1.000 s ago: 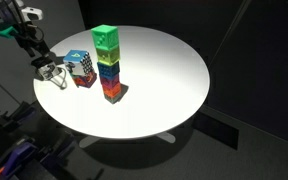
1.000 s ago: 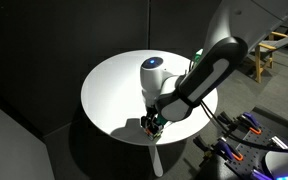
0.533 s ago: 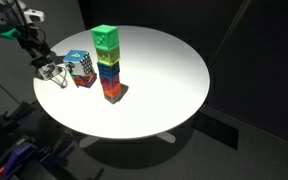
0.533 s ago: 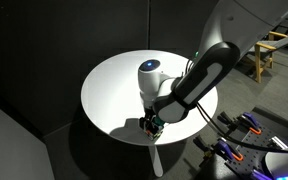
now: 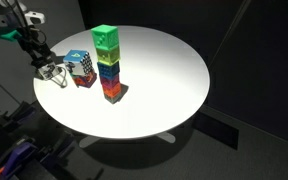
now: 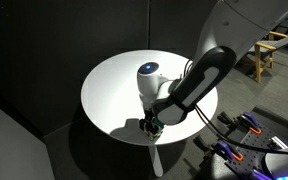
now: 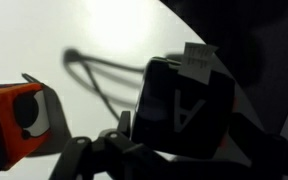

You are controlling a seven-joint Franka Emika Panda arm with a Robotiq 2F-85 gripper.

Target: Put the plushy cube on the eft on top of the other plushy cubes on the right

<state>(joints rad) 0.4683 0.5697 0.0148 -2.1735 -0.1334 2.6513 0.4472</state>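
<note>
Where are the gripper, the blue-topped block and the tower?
gripper [image 5: 54, 78]: in an exterior view, midway between its fingertips.
blue-topped block [image 5: 80, 67]: in an exterior view, on its checkered side.
tower [image 5: 108, 64]: in an exterior view, at mid-height.

The room is dark. Only the white table [image 5: 164, 70] is brightly lit, from above, and it comes close to glare beyond the pincer [image 5: 54, 76]. The coloured tower [image 5: 107, 65] past the pincer throws a short, soft shadow at its foot. In the wrist view the tabletop is washed out, the pincer's own parts are black and blurred, and the dark cube [image 7: 189, 110] just ahead is underexposed and soft. Both exterior views are coarse.
</note>
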